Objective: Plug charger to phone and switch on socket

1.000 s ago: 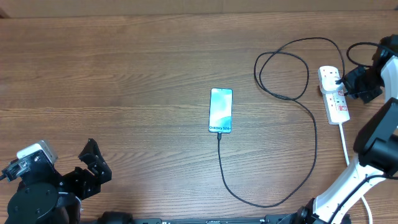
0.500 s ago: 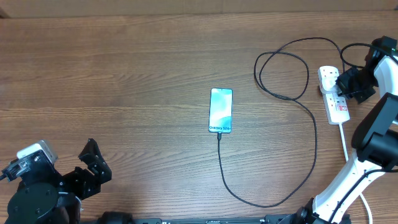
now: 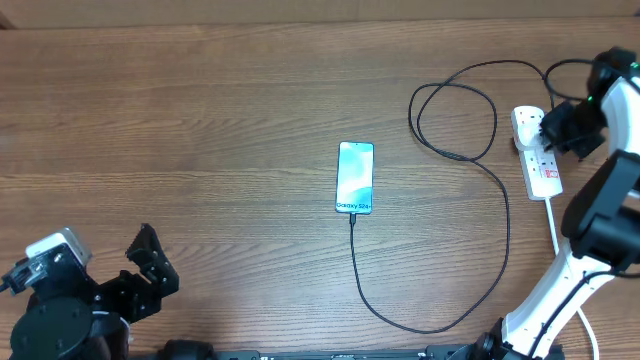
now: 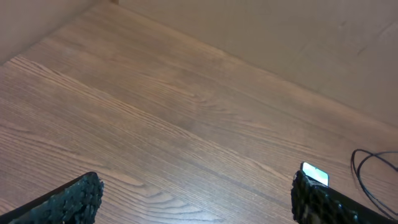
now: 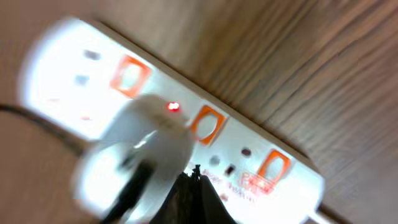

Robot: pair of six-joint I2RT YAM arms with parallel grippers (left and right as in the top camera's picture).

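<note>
Phone (image 3: 355, 177) long axis near-far, text end w/ charger (image 3: 352, 240) pointing near side. R gripper (image 5: 194, 180) pinched closed at socket (image 3: 540, 165); L gripper (image 3: 152, 268) spread wide, empty.

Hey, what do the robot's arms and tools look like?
The right arm has white links and black joints. The left arm is bulky and black, with a white-grey box. The left tool and right tool are black, the left's fingers bumpy.

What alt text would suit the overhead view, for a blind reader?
At the centre lies a lit phone, the charger cable running from its near end, looping right to the white socket. The right hand is shut at the socket; the left hand sits open, lower left.
</note>
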